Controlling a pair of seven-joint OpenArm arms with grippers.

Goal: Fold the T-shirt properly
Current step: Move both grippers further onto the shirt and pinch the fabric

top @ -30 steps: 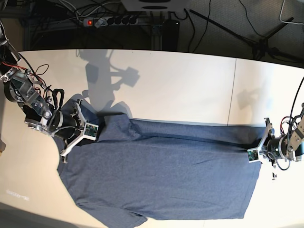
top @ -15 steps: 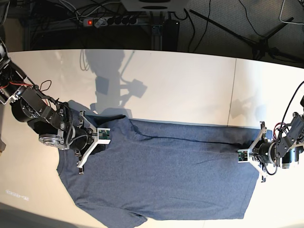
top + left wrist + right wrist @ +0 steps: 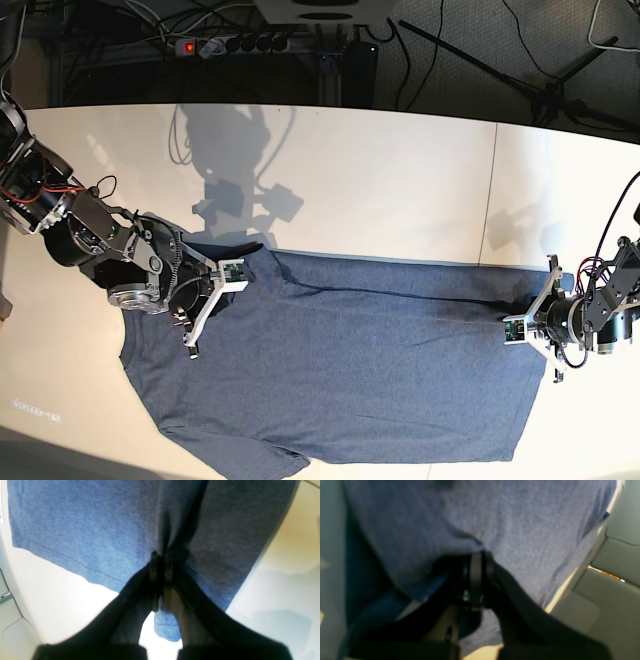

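white table (image 3: 380,180), plain unlettered t-shirt (image 3: 350,370) pinched by left fingers (image 3: 169,565) and right fingers (image 3: 475,567)

Bare table (image 3: 380,180) lies behind the T-shirt (image 3: 350,370) — both arms flank its ends.

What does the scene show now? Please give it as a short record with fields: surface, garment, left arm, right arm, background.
surface: white table
garment: blue-grey T-shirt, spread wide, plain side up, one sleeve at the lower edge of the base view
left arm: left gripper at the hem end of the shirt, jaws closed on a pinch of cloth
right arm: right gripper at the shoulder end of the shirt, jaws closed on the cloth
background: power strip with a red light, cables on the dark floor
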